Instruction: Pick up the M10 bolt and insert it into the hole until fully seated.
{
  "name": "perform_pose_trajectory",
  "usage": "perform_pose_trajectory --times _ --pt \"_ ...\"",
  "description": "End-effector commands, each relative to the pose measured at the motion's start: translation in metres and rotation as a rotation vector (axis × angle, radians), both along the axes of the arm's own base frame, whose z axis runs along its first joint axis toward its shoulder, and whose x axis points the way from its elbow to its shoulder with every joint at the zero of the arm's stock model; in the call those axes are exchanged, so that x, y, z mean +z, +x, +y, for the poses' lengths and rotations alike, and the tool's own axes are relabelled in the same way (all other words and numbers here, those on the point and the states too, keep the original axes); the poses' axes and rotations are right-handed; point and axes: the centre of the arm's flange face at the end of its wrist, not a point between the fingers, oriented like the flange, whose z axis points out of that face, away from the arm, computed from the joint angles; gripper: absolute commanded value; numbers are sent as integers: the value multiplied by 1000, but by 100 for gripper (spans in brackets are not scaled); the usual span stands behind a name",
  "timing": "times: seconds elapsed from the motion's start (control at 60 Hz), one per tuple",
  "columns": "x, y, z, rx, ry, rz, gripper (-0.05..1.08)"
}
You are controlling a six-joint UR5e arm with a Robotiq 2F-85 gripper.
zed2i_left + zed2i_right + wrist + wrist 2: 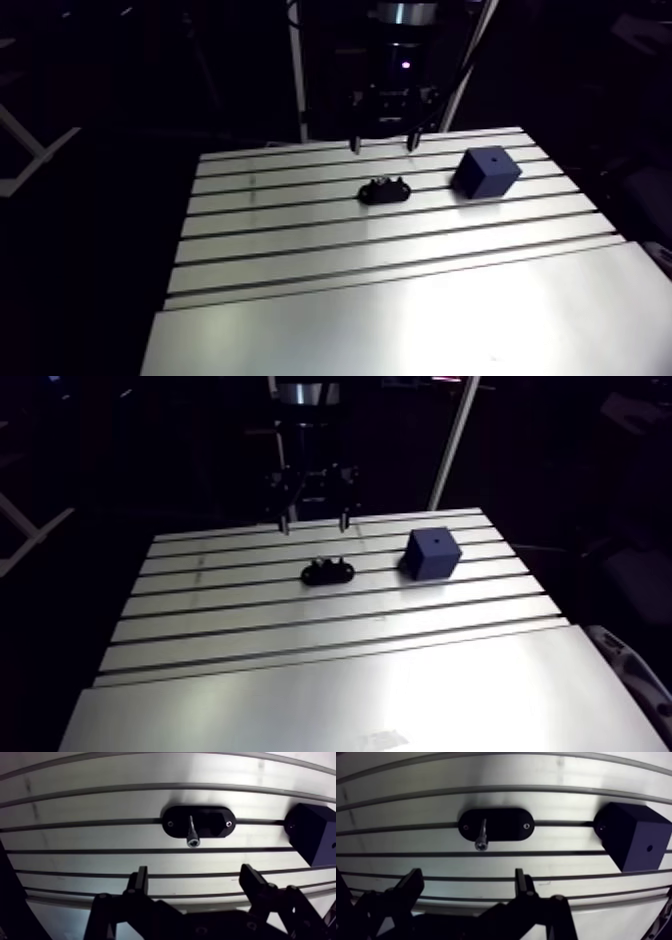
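End effector spread wide, clutching nothing. M10 bolt straight ahead, centred between the fingers, in black oval holder; head nearest, shank pointing away. Blue holed block off sideways.

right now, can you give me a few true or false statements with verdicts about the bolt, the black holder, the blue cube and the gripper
1. The silver metal bolt stands in the black oval holder. True.
2. The two-finger gripper is shut on the bolt. False: its fingers are apart with nothing between them, and the bolt is ahead of it.
3. The dark blue cube has a small hole in one face. True.
4. The bolt is seated in the cube's hole. False: it is in the holder, and the cube sits apart beside it.
5. Holder and cube both rest on the slotted aluminium table. True.
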Motion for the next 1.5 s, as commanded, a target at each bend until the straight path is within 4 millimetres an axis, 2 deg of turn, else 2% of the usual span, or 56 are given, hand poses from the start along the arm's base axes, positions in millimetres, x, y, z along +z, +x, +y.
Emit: perform_pose_trajectory --times 0.017,0.217,0.3,0.65,1.0,1.5 --pt "-18 -1 2 0 -5 -29 1" --pt "-28 -4 4 19 -9 -28 11" --pt "-32 -3 4 19 -7 -34 20" --pt "-39 0 2 15 -1 -49 35" --pt "-45 -1 2 15 0 -58 40" --pt "-50 -8 4 23 4 -38 42"
